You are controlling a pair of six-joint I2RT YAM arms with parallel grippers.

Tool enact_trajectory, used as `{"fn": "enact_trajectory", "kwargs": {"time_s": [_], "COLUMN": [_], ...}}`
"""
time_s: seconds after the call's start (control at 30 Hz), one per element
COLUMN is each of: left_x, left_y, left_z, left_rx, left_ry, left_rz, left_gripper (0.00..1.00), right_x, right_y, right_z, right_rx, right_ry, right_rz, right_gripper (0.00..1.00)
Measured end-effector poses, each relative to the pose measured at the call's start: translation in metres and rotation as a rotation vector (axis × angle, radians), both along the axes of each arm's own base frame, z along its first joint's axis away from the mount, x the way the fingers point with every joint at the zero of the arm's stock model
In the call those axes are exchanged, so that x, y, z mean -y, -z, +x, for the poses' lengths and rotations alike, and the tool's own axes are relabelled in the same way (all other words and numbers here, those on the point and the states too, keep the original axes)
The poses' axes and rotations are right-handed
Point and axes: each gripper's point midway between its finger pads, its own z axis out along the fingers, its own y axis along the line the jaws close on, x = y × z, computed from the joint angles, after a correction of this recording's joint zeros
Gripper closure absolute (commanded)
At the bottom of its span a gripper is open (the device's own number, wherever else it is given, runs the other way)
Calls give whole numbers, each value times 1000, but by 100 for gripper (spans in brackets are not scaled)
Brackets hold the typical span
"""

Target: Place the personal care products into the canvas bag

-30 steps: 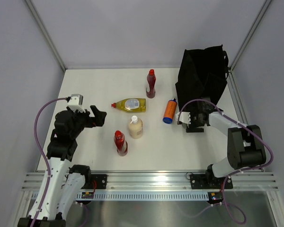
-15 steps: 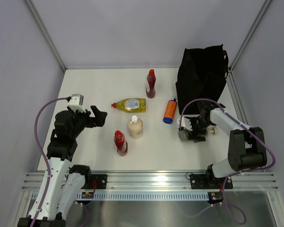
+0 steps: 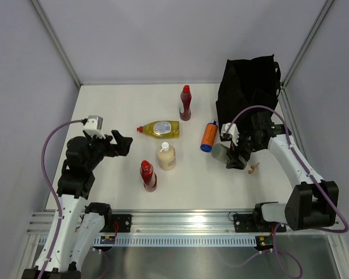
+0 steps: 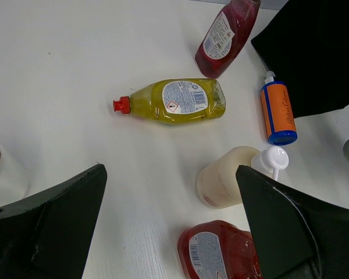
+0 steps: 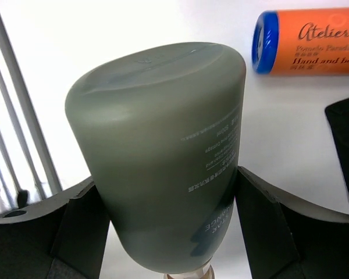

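My right gripper (image 3: 235, 153) is shut on the grey-green pump bottle (image 3: 220, 153), held sideways just in front of the black canvas bag (image 3: 250, 87). The bottle (image 5: 163, 151) fills the right wrist view between the fingers of that gripper (image 5: 168, 232). On the table lie the orange bottle (image 3: 208, 136) and the yellow bottle (image 3: 158, 128). A dark red bottle (image 3: 185, 103), the cream bottle (image 3: 166, 157) and a second dark red one (image 3: 148, 176) stand upright. My left gripper (image 3: 120, 144) hangs open to their left, holding nothing.
The bag stands at the back right corner against the enclosure frame (image 3: 294, 64). Grey walls close the table on three sides. A metal rail (image 3: 186, 221) runs along the near edge by the arm bases.
My right gripper closed on the grey-green bottle and lifted it. The left arm has not moved.
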Motion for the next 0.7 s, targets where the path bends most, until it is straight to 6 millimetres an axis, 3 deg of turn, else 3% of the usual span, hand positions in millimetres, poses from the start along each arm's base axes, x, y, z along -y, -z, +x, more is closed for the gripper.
{"fn": "enact_trajectory", "kwargs": {"time_s": [0.1, 0.2, 0.5, 0.57, 0.7], "left_x": [2, 5, 11, 12, 13], "left_y": [-3, -8, -10, -11, -12], "left_z": [-2, -2, -3, -3, -3], "left_rx": [15, 36, 55, 59, 64], "left_ry": [14, 31, 67, 71, 78], "left_rz": [-5, -11, -22, -23, -25], "left_gripper": [1, 1, 1, 1, 1], "right_x": [-4, -10, -34, -27, 0], "right_y": [-20, -55, -224, -259, -319], "right_z": [3, 10, 52, 65, 113], "right_rx": [-27, -31, 154, 189, 329], "right_ry": [63, 105, 236, 312, 449], "right_rz": [79, 153, 460, 527, 616], "right_gripper": [100, 100, 100, 100, 100]}}
